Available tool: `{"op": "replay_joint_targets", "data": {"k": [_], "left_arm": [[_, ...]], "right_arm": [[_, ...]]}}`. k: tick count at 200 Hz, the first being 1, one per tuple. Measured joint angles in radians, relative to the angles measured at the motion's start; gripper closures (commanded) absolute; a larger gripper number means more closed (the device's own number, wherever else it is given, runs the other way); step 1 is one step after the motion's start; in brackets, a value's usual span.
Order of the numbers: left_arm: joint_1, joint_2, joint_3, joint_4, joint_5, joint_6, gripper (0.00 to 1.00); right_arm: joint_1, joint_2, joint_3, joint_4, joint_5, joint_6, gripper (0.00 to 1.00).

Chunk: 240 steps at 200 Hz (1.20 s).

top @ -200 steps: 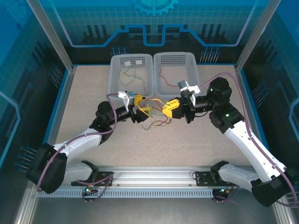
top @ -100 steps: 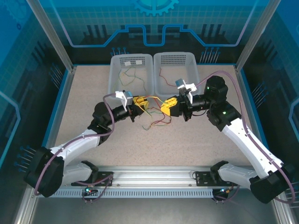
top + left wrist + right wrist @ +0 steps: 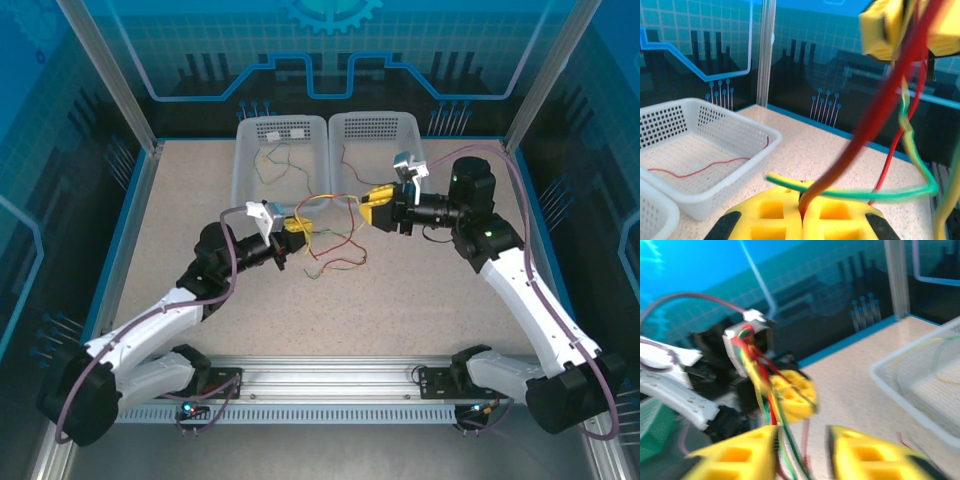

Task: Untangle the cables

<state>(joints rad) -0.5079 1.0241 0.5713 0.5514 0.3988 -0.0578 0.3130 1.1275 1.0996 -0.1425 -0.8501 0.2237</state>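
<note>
Left hand (image 3: 801,220): yellow fingers pressed together, clamped on a red strand (image 3: 860,137) rising steeply from between them. A green strand (image 3: 860,193) crossing level just above the fingertips; a yellow-green one hanging to the side.

Right hand (image 3: 801,450): yellow fingers standing apart with a clear gap. Red, green and yellow strands running down past the inner edge of one finger; too blurred to tell whether pinched.

Cables (image 3: 330,250): a tangled bunch strung between the two hands, held above the bench (image 3: 180,220), with one orange-red loop arching over the top and wavy ends trailing down toward the surface.

Left basket (image 3: 245,175): white, perforated, just behind the left hand, holding loose green and yellow strands (image 3: 283,160).

Right basket (image 3: 415,150): same kind, side by side and touching the first, its near wall just behind the right hand; one loose red strand (image 3: 352,163) on its floor.

Metal rail (image 3: 330,375): along the near bench edge, between the arm bases.
</note>
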Motion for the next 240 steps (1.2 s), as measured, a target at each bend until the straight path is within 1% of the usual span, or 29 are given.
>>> {"op": "replay_joint_targets", "data": {"k": [16, 32, 45, 54, 60, 71, 85, 97, 113, 128, 143, 169, 201, 223, 231, 240], "left_arm": [[-0.013, -0.028, 0.022, -0.098, -0.032, 0.017, 1.00], [-0.020, -0.044, 0.044, -0.181, -0.059, 0.029, 1.00], [-0.021, -0.048, 0.064, -0.245, -0.082, 0.032, 1.00], [-0.023, -0.048, 0.077, -0.285, -0.098, 0.033, 1.00], [-0.023, -0.048, 0.085, -0.309, -0.106, 0.033, 1.00], [-0.026, -0.048, 0.093, -0.341, -0.119, 0.033, 1.00], [-0.026, -0.048, 0.095, -0.368, -0.135, 0.034, 1.00], [-0.027, -0.043, 0.095, -0.382, -0.150, 0.034, 1.00], [-0.027, -0.029, 0.096, -0.390, -0.164, 0.034, 1.00], [-0.027, -0.012, 0.096, -0.390, -0.176, 0.034, 1.00], [-0.027, 0.002, 0.096, -0.390, -0.186, 0.034, 1.00], [-0.028, 0.009, 0.096, -0.389, -0.194, 0.034, 1.00], [-0.030, 0.009, 0.096, -0.378, -0.197, 0.034, 1.00], [-0.032, 0.009, 0.096, -0.366, -0.197, 0.034, 1.00], [-0.032, 0.009, 0.096, -0.361, -0.197, 0.034, 1.00], [-0.032, 0.009, 0.096, -0.355, -0.197, 0.034, 1.00]], "right_arm": [[0.000, 0.016, -0.006, -0.024, 0.062, -0.022, 0.40], [0.000, 0.015, -0.025, -0.040, 0.127, -0.032, 0.34], [0.001, -0.005, -0.052, -0.049, 0.204, -0.042, 0.29], [0.000, -0.033, -0.073, -0.053, 0.259, -0.042, 0.25], [0.000, -0.057, -0.089, -0.052, 0.295, -0.043, 0.24], [0.000, -0.111, -0.116, -0.051, 0.348, -0.041, 0.26], [0.001, -0.171, -0.133, -0.045, 0.359, -0.032, 0.29], [0.012, -0.200, -0.133, -0.024, 0.326, -0.021, 0.31], [0.060, -0.193, -0.123, 0.000, 0.268, 0.005, 0.38], [0.138, -0.137, -0.102, 0.027, 0.213, 0.041, 0.42], [0.209, -0.051, -0.097, 0.088, 0.177, 0.113, 0.46], [0.281, 0.072, -0.105, 0.136, 0.208, 0.245, 0.46], [0.296, 0.123, -0.112, 0.184, 0.273, 0.372, 0.46], [0.297, 0.161, -0.113, 0.264, 0.295, 0.455, 0.46], [0.298, 0.181, -0.113, 0.288, 0.301, 0.478, 0.48], [0.299, 0.208, -0.112, 0.310, 0.306, 0.502, 0.53]]}}
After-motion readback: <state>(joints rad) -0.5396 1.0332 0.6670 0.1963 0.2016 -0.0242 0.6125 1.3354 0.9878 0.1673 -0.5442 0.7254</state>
